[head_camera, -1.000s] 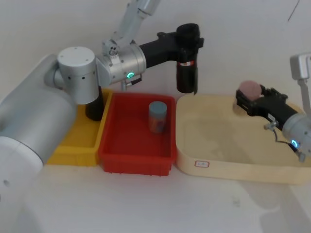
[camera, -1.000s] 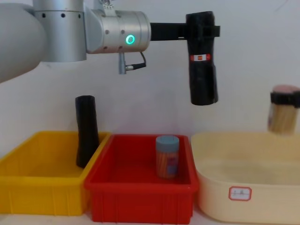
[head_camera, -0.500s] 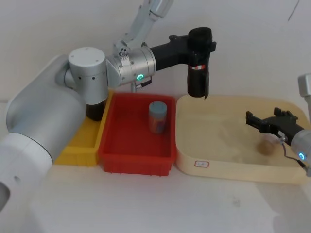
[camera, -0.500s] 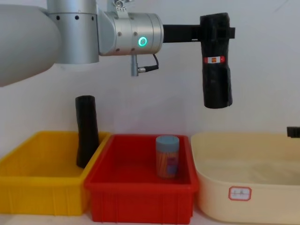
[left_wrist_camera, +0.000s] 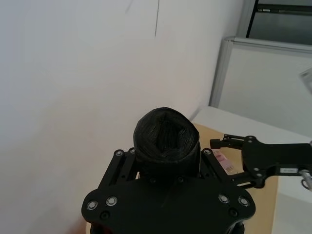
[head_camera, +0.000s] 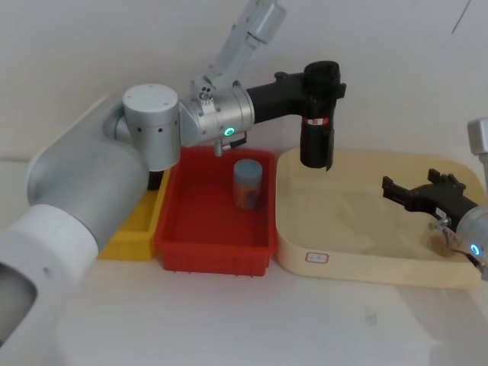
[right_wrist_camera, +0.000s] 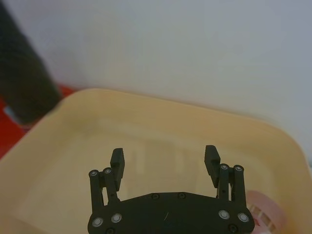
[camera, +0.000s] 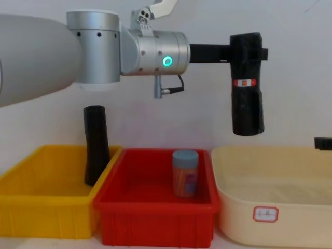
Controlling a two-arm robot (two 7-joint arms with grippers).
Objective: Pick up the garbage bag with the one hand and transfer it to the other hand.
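Overhead, the left end effector (head_camera: 322, 82), on its silver wrist with a green ring glowing, is clamping the upper end of the thick black cylindrical roll of garbage bags (head_camera: 317, 122), one finger on each side. The roll is hanging upright in the air, its narrow red-and-white label band (camera: 245, 82) sitting just below the fingers. Its lower end is hovering above the left end of the shallow cream plastic tub (head_camera: 366, 268), touching nothing.

The right end effector (right_wrist_camera: 164, 156), on the wrist with a blue ring glowing, is reaching low over the right part of the same tub. Its two black fingers are standing wide apart with nothing between them, pointing toward the hanging roll and well apart from it. A pinkish round object (right_wrist_camera: 265, 212) is lying in the tub beside this end effector, partly hidden.

On the white bench (head_camera: 229, 320), a red plastic bin (head_camera: 213, 248) is holding an upright blue-capped cylinder (head_camera: 247, 183). A yellow plastic bin (camera: 46, 207) is holding a slimmer plain black roll (camera: 96, 150), leaning slightly.
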